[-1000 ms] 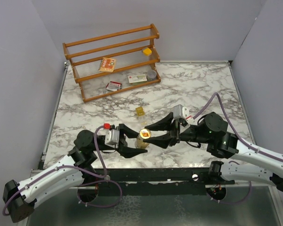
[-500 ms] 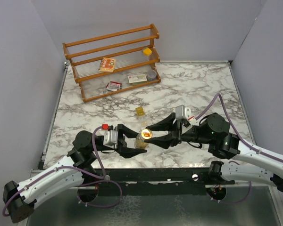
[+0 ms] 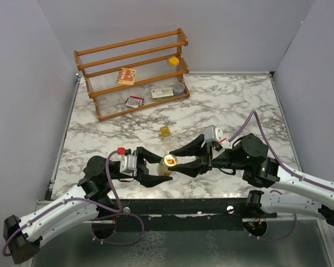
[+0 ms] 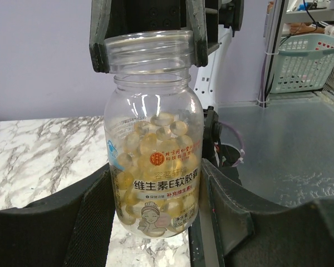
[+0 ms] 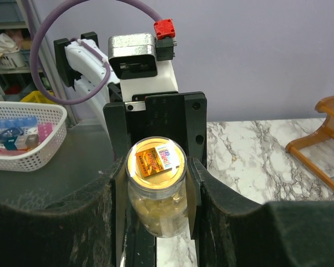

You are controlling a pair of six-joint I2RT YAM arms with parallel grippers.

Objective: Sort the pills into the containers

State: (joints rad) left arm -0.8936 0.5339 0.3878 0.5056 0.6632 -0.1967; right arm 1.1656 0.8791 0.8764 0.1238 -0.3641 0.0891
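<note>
Left wrist view showed the jar (image 4: 153, 139), clear plastic, about three-quarters full of yellow softgels (image 4: 170, 129), upright at frame centre; you had the left gripper (image 4: 153, 192) clamped on its lower body. The right gripper (image 5: 156, 167) pinched its threaded neck. Likely light, smooth-walled, slippery and squeezable: hold mid-body, gently.

The jar (image 4: 153, 139) is clear, full of pale yellow capsules (image 4: 156, 125), with a see-through label (image 4: 164, 186) in dark print. The table (image 3: 234, 100) is white marble veined grey. The far rack (image 3: 131, 43) is orange-brown.
</note>
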